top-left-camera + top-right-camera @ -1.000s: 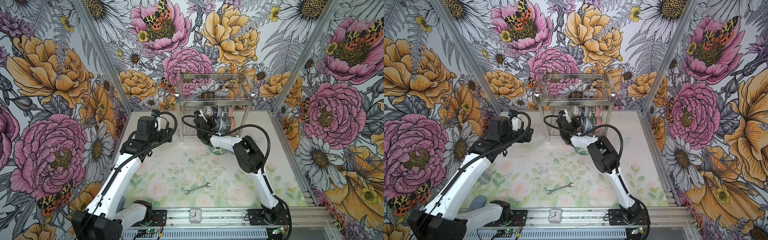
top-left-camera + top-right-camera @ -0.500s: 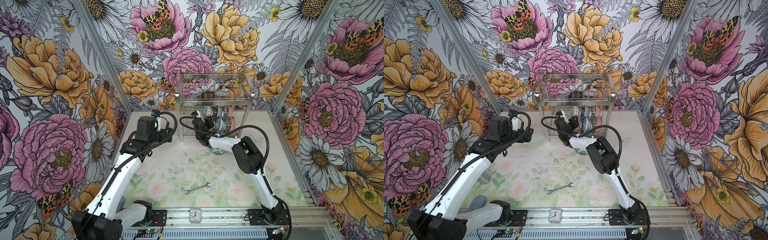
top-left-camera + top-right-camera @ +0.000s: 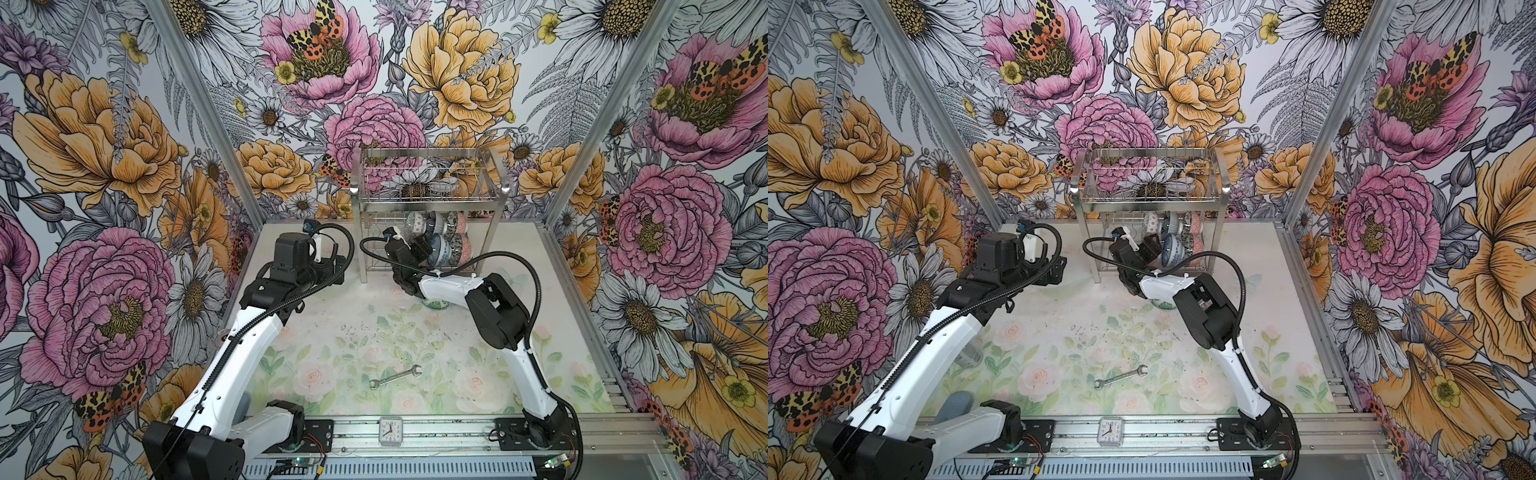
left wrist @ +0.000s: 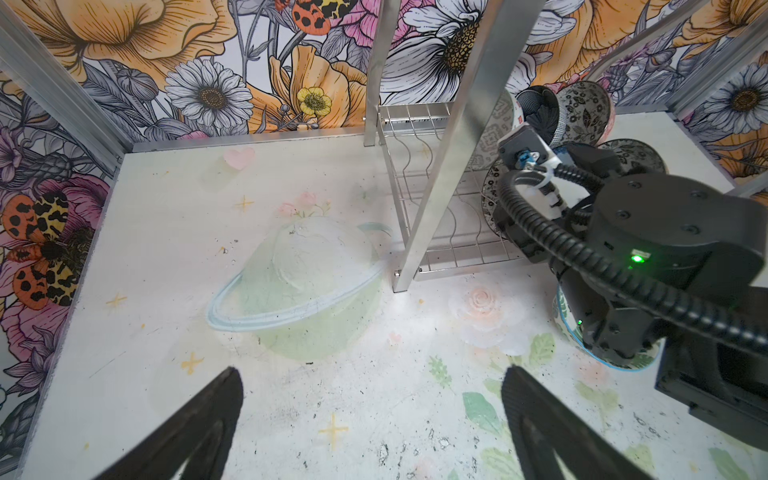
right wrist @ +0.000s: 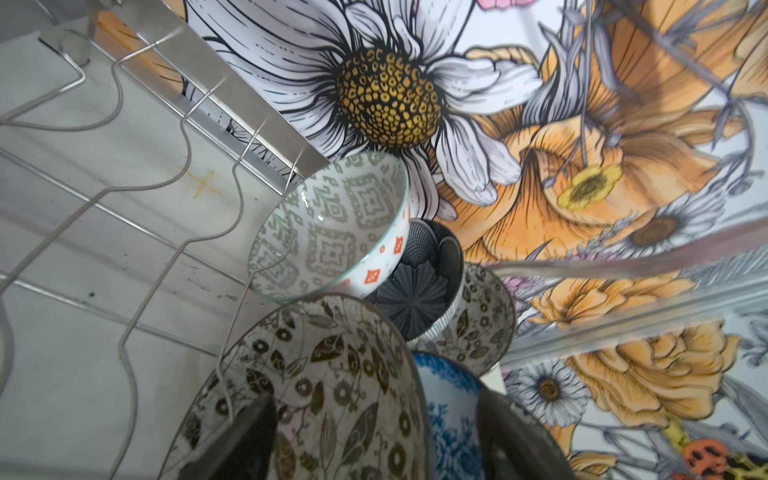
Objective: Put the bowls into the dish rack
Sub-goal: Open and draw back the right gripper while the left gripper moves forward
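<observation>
Dish rack [image 3: 428, 200]: upper centre of both top views, standing on the worktop [image 3: 332, 332] against the back wall. Two tiers of bright steel wire, with a basket above, wavy wire slots below and flat metal legs.
Bowls [image 3: 451, 249]: small, round and busily patterned. Several stand on edge in two rows on the lower shelf, crowded toward its right half.
Bowls seen from the right wrist: the black-and-white floral bowl [image 5: 324, 386] is nearest, mouth toward the camera, seated in the wire slots. The blue-white floral bowl [image 5: 449, 411] is just beside it. Behind them, a grey-patterned bowl [image 5: 332, 224] with orange diamonds outside stands just in front of a dark blue petal bowl [image 5: 419, 291].
Green bowl [image 3: 436, 305]: on the worktop just in front of the rack, mostly hidden beneath the right forearm.
Right end effector [image 5: 376, 399]: inside the lower tier, fingers spread wide either side of the black-and-white floral bowl's rim, not clamped on it.
Left end effector [image 4: 370, 428]: left of the rack, above bare worktop, fingers fully apart, holding nothing.
Wrench [image 3: 395, 377]: lower centre, lying loose on the worktop.
</observation>
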Controlling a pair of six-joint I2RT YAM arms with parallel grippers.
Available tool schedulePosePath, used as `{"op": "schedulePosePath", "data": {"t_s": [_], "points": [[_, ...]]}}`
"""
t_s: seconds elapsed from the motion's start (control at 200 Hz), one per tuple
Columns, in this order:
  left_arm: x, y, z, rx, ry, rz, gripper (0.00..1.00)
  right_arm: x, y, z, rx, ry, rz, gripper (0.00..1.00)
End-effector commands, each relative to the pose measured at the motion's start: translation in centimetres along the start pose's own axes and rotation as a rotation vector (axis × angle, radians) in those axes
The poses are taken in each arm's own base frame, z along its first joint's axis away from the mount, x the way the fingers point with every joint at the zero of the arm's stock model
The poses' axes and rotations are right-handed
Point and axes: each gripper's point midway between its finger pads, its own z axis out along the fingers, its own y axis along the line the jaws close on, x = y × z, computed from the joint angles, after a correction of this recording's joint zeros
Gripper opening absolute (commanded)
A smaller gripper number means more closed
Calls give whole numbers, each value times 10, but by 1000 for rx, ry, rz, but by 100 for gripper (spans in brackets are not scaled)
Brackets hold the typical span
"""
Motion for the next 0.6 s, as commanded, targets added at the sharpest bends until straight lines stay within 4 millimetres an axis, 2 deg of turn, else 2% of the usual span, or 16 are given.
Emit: {"op": "schedulePosePath", "data": {"t_s": [0.0, 0.305, 0.435, 0.595], "points": [[-3, 3, -4, -3, -26, 4, 98, -27, -28, -21, -66, -65, 112, 100], [-1, 2, -2, -3, -19, 8, 99, -25, -46, -64, -249, -130, 194, 100], [-1, 0, -2, 9, -16, 10, 99, -11, -48, -88, -355, -144, 232, 100], [0, -10, 1, 50, -7, 7, 99, 7, -69, -112, -384, -142, 317, 100]]}}
